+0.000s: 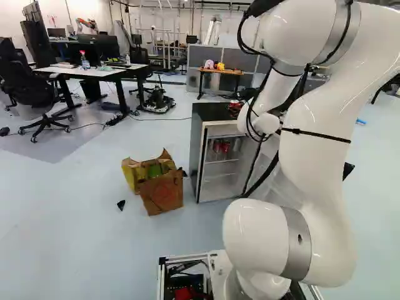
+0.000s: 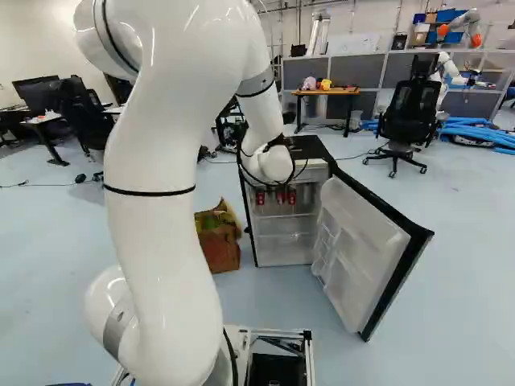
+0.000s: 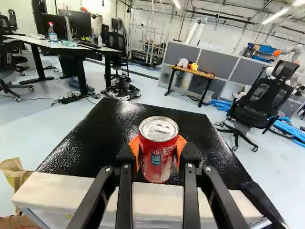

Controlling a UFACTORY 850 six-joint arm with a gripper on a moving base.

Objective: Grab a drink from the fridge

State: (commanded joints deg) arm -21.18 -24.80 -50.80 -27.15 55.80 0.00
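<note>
- Jaws grasping a red can [image 3: 156, 157], over the black fridge top [image 3: 97, 145]
- Far left: desk [image 3: 62, 45], monitors [image 3: 79, 23]
- Far middle: wooden table [image 3: 194, 72]
- Right: black chair [image 3: 263, 101]

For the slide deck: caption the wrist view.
Black two-fingered gripper with orange pads gripping a red metal can over the fridge's black top.

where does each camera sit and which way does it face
left base view: behind the arm, to its left, facing ahead and slightly down at the fridge; arm right of middle
right base view: behind the arm, to its right, facing likewise; open door in full, arm left of middle
wrist view: on the wrist, looking along the gripper at the can it holds over the fridge; both fingers show
shared by base views: arm, fridge, bag
</note>
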